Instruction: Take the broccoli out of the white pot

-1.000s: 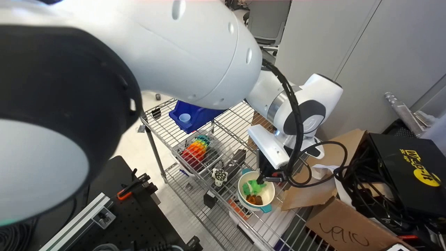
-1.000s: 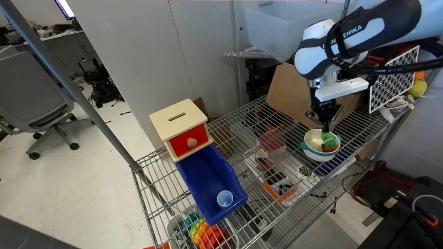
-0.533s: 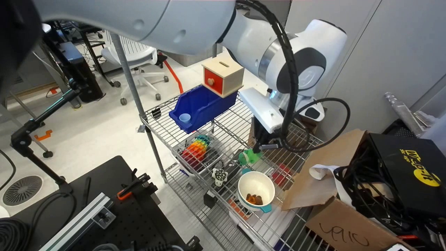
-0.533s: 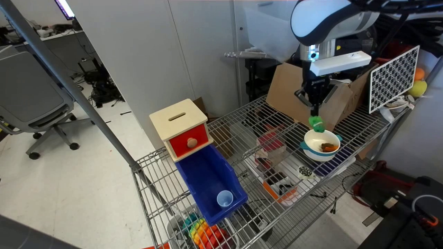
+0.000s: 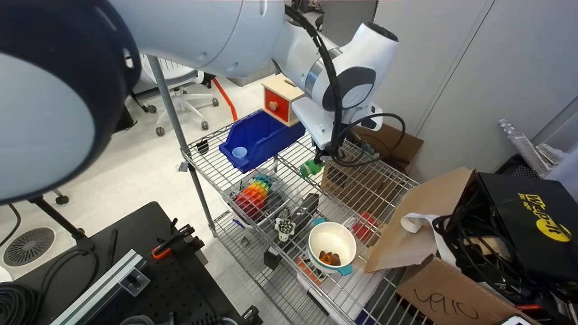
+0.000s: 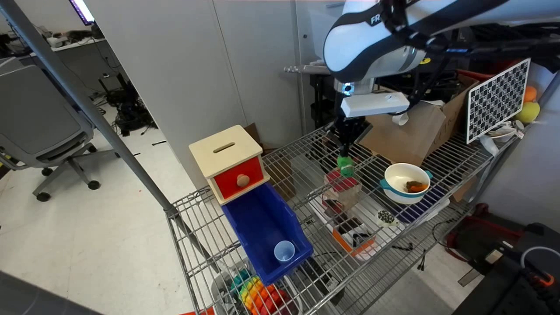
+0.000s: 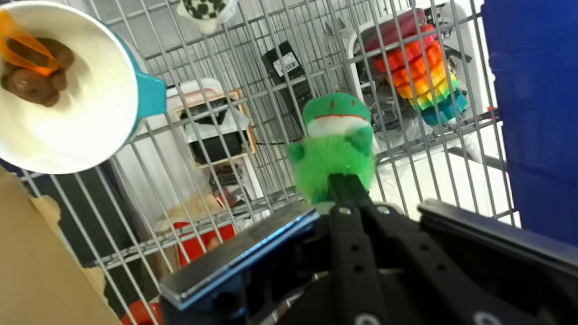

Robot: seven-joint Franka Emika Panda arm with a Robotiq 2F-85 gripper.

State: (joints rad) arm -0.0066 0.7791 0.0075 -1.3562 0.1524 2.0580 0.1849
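Note:
The broccoli, a fuzzy bright green piece with a stitched face [image 7: 334, 146], hangs from my gripper's closed fingertips [image 7: 347, 180]. In both exterior views the broccoli [image 5: 310, 168] [image 6: 345, 167] is held above the wire shelf, outside the white pot and off to one side of it. My gripper [image 6: 344, 153] points down, its fingers pinched together on the broccoli. The white pot [image 6: 400, 197] with teal handles stands upright on the shelf; it also shows in the wrist view [image 7: 97, 108]. A brown and orange piece [image 7: 38, 74] lies inside it.
A blue bin [image 6: 262, 223] with a light blue cup [image 6: 284, 251] stands on the wire shelf, beside a wooden box with a red drawer [image 6: 232, 170]. An open cardboard box [image 5: 420, 225] stands by the pot. A rainbow-coloured object [image 7: 424, 72] lies below the wires.
The gripper has lifted the broccoli up out of the white pot and carried it sideways, toward the blue bin and wooden box. The pot and the brown-orange piece have not moved.

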